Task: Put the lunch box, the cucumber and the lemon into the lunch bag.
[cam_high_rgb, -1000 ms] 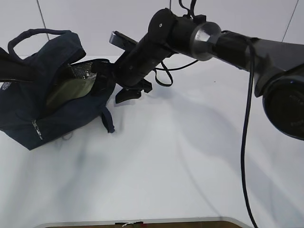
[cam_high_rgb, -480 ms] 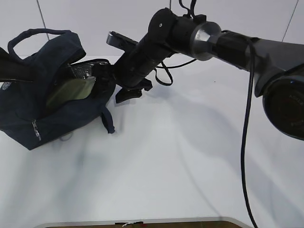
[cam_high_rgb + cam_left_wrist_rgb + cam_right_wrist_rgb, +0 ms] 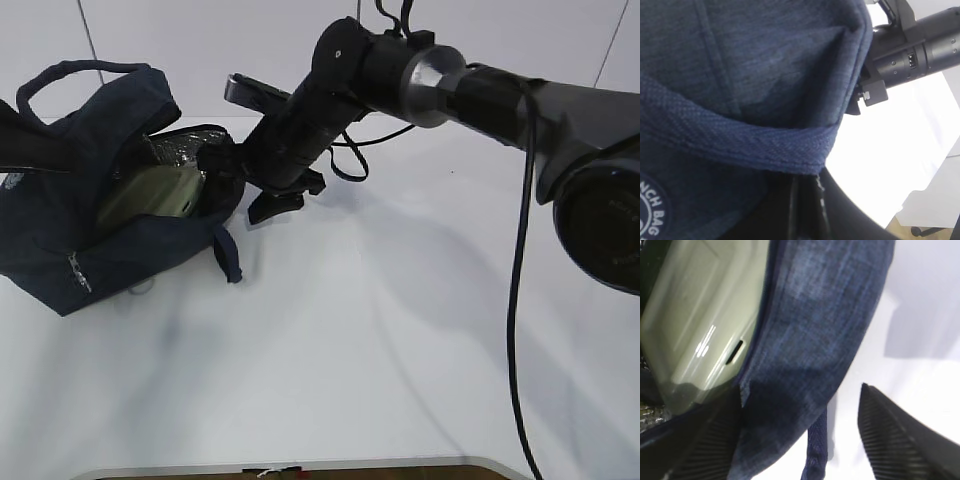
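The lunch box [image 3: 150, 193] sits tilted inside the open lunch bag [image 3: 60, 250], where I see the right gripper [image 3: 795, 440] spread across the bag's rim; left fingers closed.

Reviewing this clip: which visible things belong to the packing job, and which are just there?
Part of the job:
- lunch bag, open at the top
- lunch box, green lid showing inside the bag's opening
- right gripper, open astride the bag's wall
- left gripper, at the bag's handle; closed

Just there:
- white table
- black cable

Cucumber and lemon: not visible.
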